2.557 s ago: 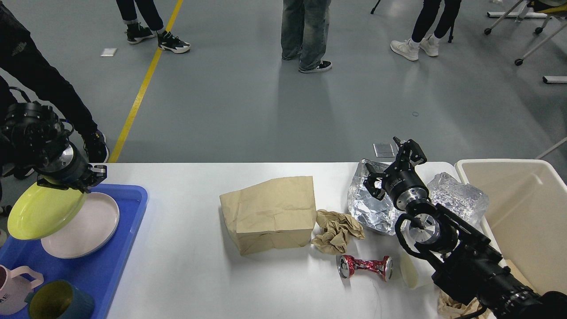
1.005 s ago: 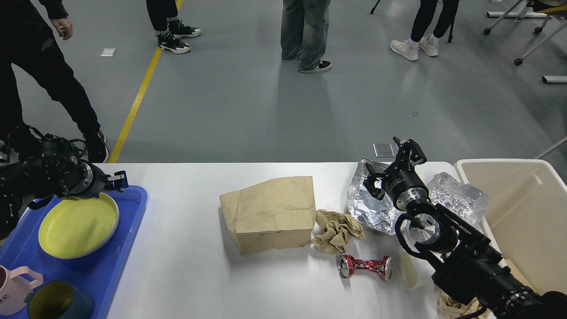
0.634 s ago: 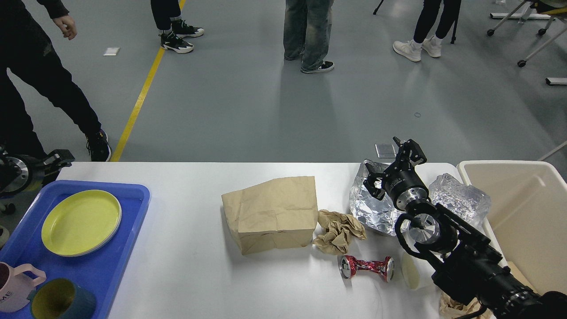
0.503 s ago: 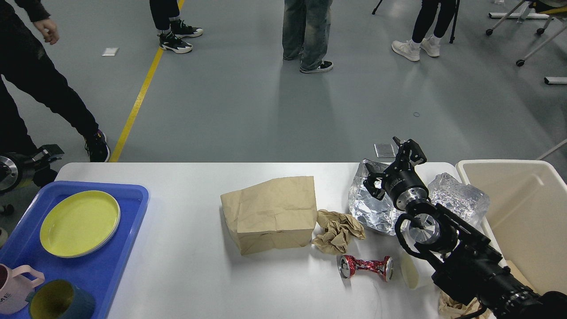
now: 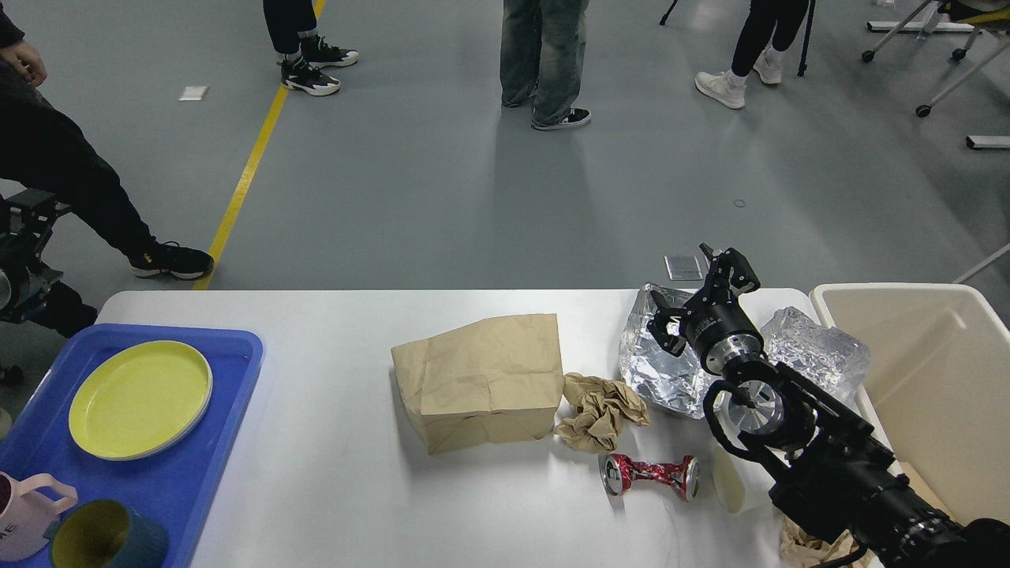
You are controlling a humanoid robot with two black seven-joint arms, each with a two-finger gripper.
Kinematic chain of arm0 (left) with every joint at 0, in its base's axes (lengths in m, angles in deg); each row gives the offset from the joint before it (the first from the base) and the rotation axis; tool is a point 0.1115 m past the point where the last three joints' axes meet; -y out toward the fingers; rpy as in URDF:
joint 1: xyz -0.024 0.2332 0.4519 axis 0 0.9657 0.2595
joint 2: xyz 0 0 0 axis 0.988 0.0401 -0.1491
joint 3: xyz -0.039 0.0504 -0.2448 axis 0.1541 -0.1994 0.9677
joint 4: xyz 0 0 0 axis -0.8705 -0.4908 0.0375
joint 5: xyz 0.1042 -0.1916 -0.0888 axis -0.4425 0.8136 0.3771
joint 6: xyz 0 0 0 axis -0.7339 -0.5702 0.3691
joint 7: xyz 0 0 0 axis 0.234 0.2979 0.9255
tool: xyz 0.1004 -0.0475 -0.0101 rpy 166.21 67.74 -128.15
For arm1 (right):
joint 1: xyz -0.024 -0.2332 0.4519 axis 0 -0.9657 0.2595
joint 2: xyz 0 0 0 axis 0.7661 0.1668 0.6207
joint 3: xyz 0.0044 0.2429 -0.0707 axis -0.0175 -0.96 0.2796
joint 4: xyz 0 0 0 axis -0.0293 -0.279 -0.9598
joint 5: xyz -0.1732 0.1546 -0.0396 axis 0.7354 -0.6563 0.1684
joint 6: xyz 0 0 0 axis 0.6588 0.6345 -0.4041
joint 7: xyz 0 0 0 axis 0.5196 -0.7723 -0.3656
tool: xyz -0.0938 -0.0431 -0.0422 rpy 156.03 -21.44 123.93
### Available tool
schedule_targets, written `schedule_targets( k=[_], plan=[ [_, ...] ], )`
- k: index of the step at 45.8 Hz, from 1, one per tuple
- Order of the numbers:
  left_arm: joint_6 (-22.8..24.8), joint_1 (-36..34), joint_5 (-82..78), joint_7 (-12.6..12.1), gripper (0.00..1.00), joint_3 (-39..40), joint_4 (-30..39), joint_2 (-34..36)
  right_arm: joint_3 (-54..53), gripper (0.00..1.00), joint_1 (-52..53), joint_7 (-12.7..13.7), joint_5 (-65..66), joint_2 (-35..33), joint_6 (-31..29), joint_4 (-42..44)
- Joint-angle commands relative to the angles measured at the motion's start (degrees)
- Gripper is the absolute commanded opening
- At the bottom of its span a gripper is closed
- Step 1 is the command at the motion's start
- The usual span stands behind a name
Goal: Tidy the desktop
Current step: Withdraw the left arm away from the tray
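Right of centre, the right gripper hangs wide open over foil; closing low on a crumpled fold before swinging to the bin should hold best, while the left gripper at the left edge cannot be read.

Bright, even overhead light fills the scene, so the white surface shows only soft, short shadows beside the paper bag and along the floor under the bystanders' legs. Glare sparkles on the crumpled foil. Focus is sharp throughout, with slight wide-angle stretching toward the edges.
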Motion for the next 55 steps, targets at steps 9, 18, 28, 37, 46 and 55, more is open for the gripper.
schedule_targets(
  k=[9, 18, 28, 37, 46, 55],
  plan=[
    [1.8, 11.2, 0.3, 11.5, 0.96, 34.8, 0.3, -0.8, -0.1, 1.00, 0.0, 0.0, 0.0, 0.0, 0.0, 0.0],
    [2.4, 13.2, 1.3, 11.3, 0.96, 46.3, 0.1, -2.3, 0.0, 1.00, 0.0, 0.0, 0.0, 0.0, 0.0, 0.0],
    [2.3, 14.2, 3.7, 11.9, 0.96, 49.6, 0.0, -2.3, 0.0, 1.00, 0.0, 0.0, 0.0, 0.0, 0.0, 0.0],
    [2.2, 14.2, 3.6, 12.1, 0.96, 49.3, 0.0, -2.3, 0.0, 1.00, 0.0, 0.0, 0.0, 0.0, 0.0, 0.0],
    [2.5, 14.1, 3.7, 12.0, 0.96, 49.7, 0.0, -2.6, 0.0, 1.00, 0.0, 0.0, 0.0, 0.0, 0.0, 0.0],
    [4.0, 13.5, 3.8, 12.0, 0.96, 49.8, 0.2, -3.9, 0.0, 1.00, 0.0, 0.0, 0.0, 0.0, 0.0, 0.0]
  ],
)
